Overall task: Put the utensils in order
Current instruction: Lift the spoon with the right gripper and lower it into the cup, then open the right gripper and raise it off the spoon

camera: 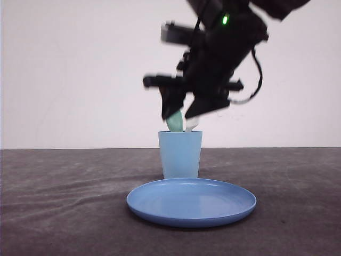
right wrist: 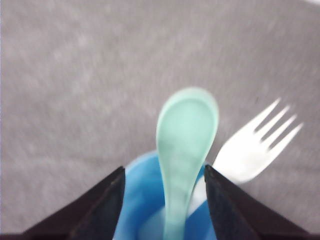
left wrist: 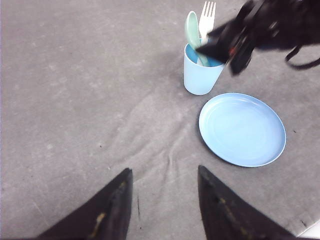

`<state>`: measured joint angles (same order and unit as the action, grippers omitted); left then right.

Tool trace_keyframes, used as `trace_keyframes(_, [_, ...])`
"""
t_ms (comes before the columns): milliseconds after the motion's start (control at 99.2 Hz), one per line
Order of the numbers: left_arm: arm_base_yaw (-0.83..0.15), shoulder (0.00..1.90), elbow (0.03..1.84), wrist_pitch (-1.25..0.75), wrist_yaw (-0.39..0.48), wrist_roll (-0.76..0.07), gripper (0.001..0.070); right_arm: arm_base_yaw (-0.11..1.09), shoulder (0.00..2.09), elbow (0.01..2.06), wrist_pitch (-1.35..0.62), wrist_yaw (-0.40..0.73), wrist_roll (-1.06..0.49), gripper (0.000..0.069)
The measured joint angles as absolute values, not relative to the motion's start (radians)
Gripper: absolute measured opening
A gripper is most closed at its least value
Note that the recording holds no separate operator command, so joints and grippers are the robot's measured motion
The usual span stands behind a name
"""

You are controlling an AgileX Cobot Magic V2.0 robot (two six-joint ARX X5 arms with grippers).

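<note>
Both spoon (left wrist: 192, 31) and fork (left wrist: 206, 19) (upright) in cup (left wrist: 199, 76)

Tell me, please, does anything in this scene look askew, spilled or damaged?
Nothing stands out. The spoon and fork stand heads-up in the upright cup, the plate lies flat beside it, and the right gripper hangs open just above the cup.

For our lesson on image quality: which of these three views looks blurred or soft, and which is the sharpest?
Right wrist view: softest, the mint-green spoon and white fork have smeared edges, as does the cup rim. Front view: the right claw is motion-blurred, while the blue plate is crisp. Left wrist view: sharpest overall, with clear wrinkles in the grey cloth.
</note>
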<state>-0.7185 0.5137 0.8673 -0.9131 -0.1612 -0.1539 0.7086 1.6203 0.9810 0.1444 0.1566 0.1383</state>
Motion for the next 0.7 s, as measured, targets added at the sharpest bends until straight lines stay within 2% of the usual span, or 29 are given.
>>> trace_keyframes(182, [-0.719, 0.514, 0.867, -0.911, -0.161, -0.154, 0.024, 0.722, 1.449, 0.981, 0.096, 0.157, 0.132, 0.0314])
trace_keyframes(565, [-0.719, 0.514, 0.867, -0.908, -0.161, -0.154, 0.024, 0.787, 1.1, 0.981, -0.167, 0.157, 0.127, 0.0317])
trace_keyframes(625, [-0.719, 0.514, 0.867, -0.909, -0.161, -0.156, 0.024, 0.788, 1.083, 0.981, -0.205, 0.157, 0.126, 0.0349])
trace_keyframes(696, [-0.719, 0.514, 0.867, -0.909, -0.161, -0.159, 0.024, 0.789, 1.077, 0.981, -0.247, 0.157, 0.126, 0.0448])
